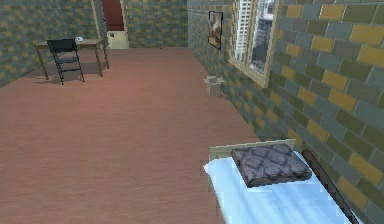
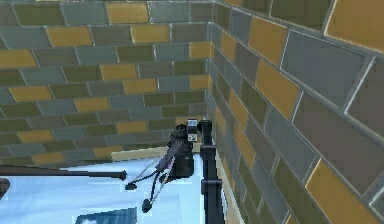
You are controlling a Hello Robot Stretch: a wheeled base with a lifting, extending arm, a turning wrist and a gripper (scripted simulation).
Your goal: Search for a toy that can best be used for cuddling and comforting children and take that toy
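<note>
Tool [image 2: 140, 196] shows against the pale blue bed [image 2: 50, 195] just behind it; I cannot tell whether it holds anything. Beyond it stands the brick wall [image 2: 100, 80]. Where the toy lies, I cannot tell.

Premises: a furnished home, bedroom end. Evidence: a bed [image 1: 262, 198] with a pale blue sheet and a dark patterned pillow [image 1: 270, 165] beside the multicoloured brick wall [image 1: 325, 95]. That wall carries a window [image 1: 255, 35] and a framed picture [image 1: 215, 29]. A wooden table [image 1: 90, 44] with a dark chair [image 1: 66, 60] stands at the far end, on a reddish plank floor [image 1: 120, 130].
</note>
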